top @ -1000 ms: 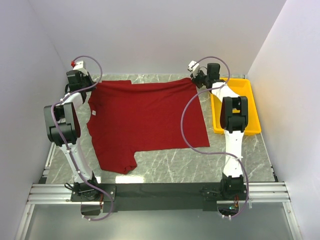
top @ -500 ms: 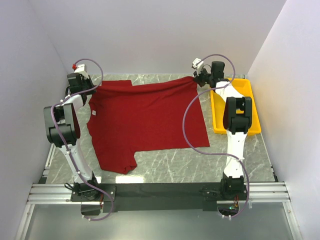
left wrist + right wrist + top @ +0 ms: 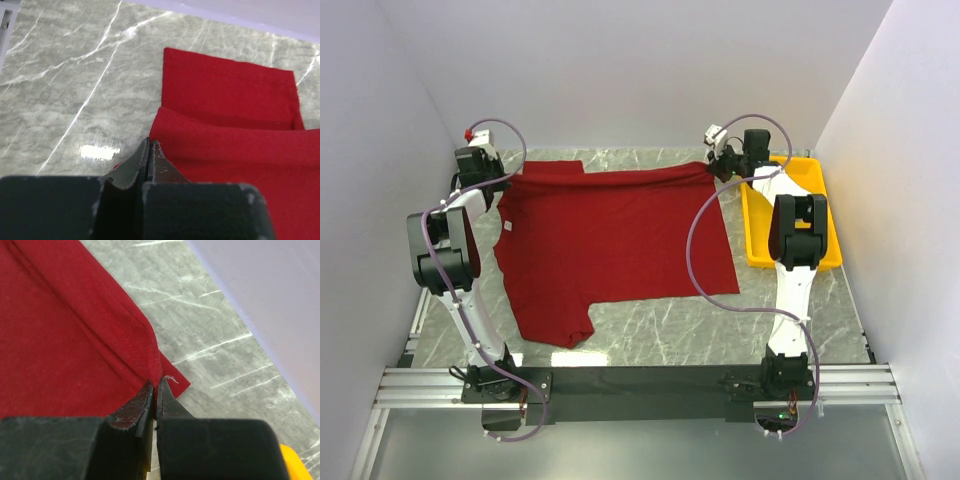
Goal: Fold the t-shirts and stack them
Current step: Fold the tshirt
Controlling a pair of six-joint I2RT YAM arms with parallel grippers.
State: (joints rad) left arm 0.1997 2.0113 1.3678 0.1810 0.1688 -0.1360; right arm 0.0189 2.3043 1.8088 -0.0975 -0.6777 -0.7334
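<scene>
Looking down from the overhead camera, you have the dark red short-sleeved cloth t-shirt (image 3: 620,240) spread over the middle of the grey marbled stone counter (image 3: 650,335). Its collar faces the left of the frame, where the small white neck tag (image 3: 507,229) shows, and its hem runs down the right side. One sleeve (image 3: 555,325) points toward the lower edge of the frame. The other lies at the upper left, flat on the counter.

Your left fingers (image 3: 500,183) sit at the upper left corner of the shirt, by the shoulder. In the left wrist view they (image 3: 149,146) are pressed fully together, with the cloth's edge rising up to their tips, so they have hold of the shirt there (a sliver of red also peeks out to the left of them). The far sleeve (image 3: 230,95) lies flat just beyond.

Your right fingers (image 3: 713,167) are at the upper right corner of the shirt. The right wrist view shows them (image 3: 155,386) nipped shut on a raised fold of the hem corner, with creases running away from the pinch. Between the two grips, the shirt's far edge forms a raised ridge across the top of the frame.

The yellow rectangular plastic tray (image 3: 823,200) sits at the right of the frame, just beside the shirt, partly under your right arm.
</scene>
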